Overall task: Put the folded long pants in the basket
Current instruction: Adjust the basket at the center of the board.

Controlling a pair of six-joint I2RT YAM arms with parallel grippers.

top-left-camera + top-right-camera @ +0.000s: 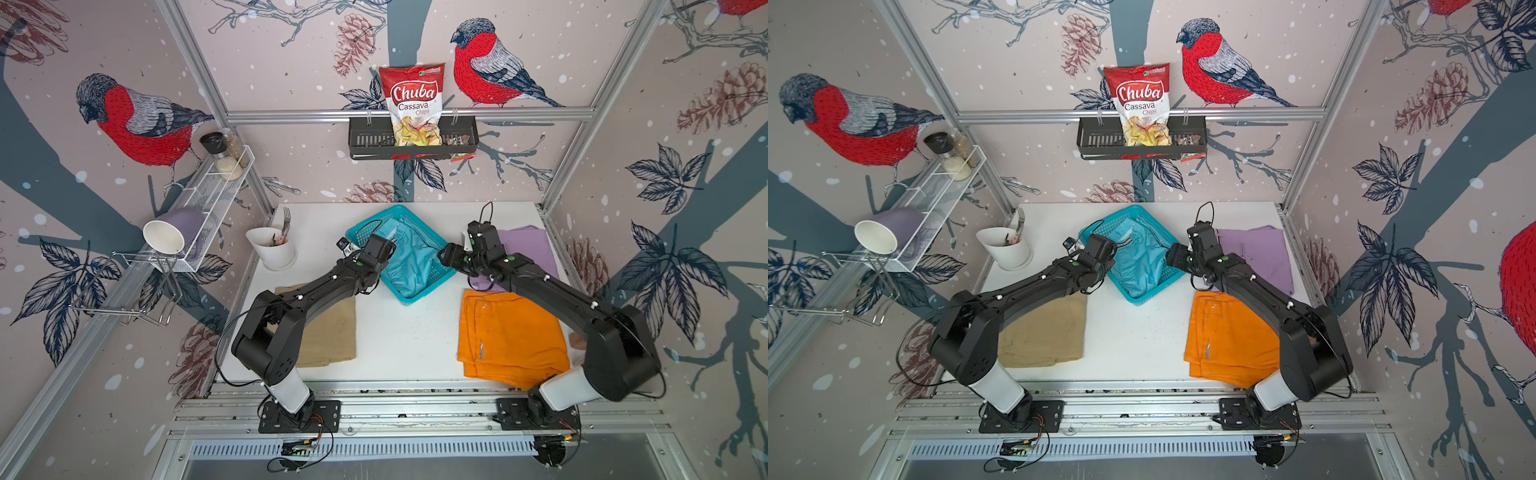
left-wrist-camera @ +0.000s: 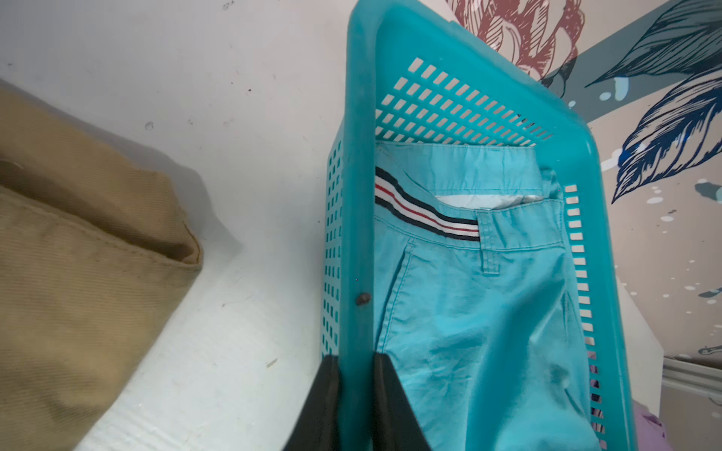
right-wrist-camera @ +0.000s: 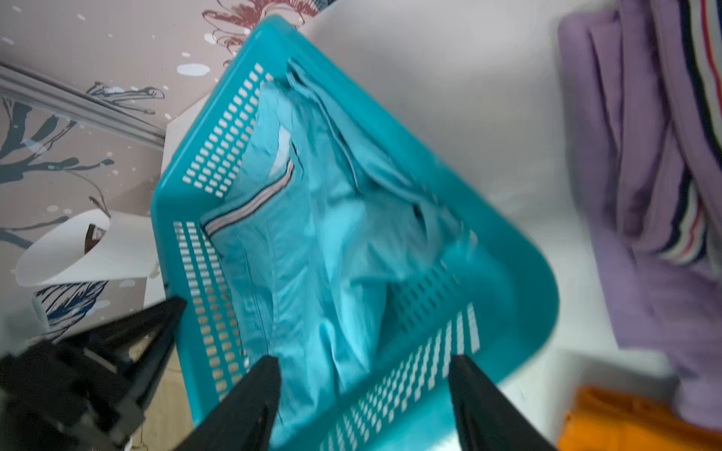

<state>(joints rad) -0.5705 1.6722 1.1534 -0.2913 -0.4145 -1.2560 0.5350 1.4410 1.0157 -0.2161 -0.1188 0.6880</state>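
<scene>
Left gripper [image 2: 355,359] pinches the basket [image 2: 357,156] rim, jaws narrow; right gripper [image 3: 363,359] hangs wide over the light blue pants [image 1: 409,257] already inside, frame centre. One of four seems done; next, the lilac pair [image 1: 528,247] at right: grip the whole fold; beige pair [image 1: 332,332] and orange pair [image 1: 511,336] wait lower down.

Light blue pants [image 2: 469,312] lie inside teal basket [image 2: 359,156].

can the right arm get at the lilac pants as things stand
Probably yes. The lilac pants lie on the table right beside the right gripper, with nothing on them. Its jaws stand open at the basket, so it would only need to turn away.
</scene>
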